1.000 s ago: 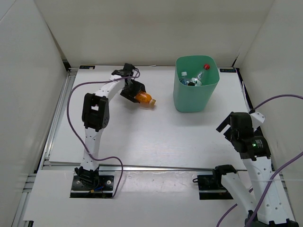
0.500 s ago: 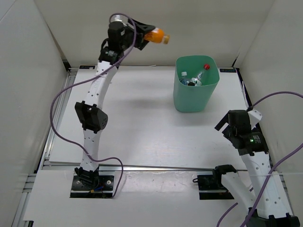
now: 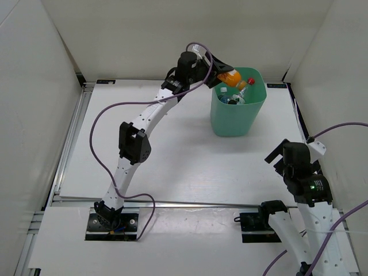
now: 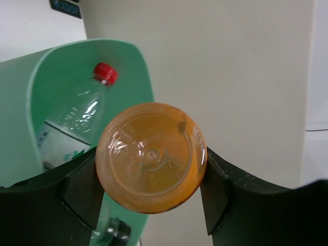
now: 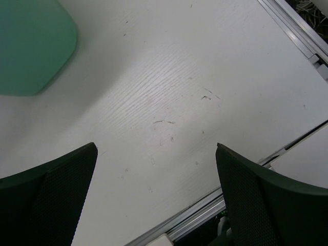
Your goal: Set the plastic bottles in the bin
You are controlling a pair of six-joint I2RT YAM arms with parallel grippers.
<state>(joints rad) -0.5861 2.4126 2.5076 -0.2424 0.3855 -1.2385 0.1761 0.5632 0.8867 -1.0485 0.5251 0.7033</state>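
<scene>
orange bottle (image 3: 230,77) swung over bin (image 3: 233,118) — left claw (image 4: 151,195) gripping it | right claw (image 5: 155,154) gaping

Left arm (image 3: 138,123) stretched forward, left tool (image 4: 148,196) gripping orange bottle (image 4: 151,156); right arm (image 3: 305,187) folded, right tool (image 5: 154,192) spread wide.

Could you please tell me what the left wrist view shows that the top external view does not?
Only the left wrist view shows the orange bottle's round base end-on, with the left gripper pressing on both its sides. Only the top view shows the right gripper, the table and the whole bin standing on it. Both show that bottle held by the bin's rim and a red-capped bottle already inside.
</scene>
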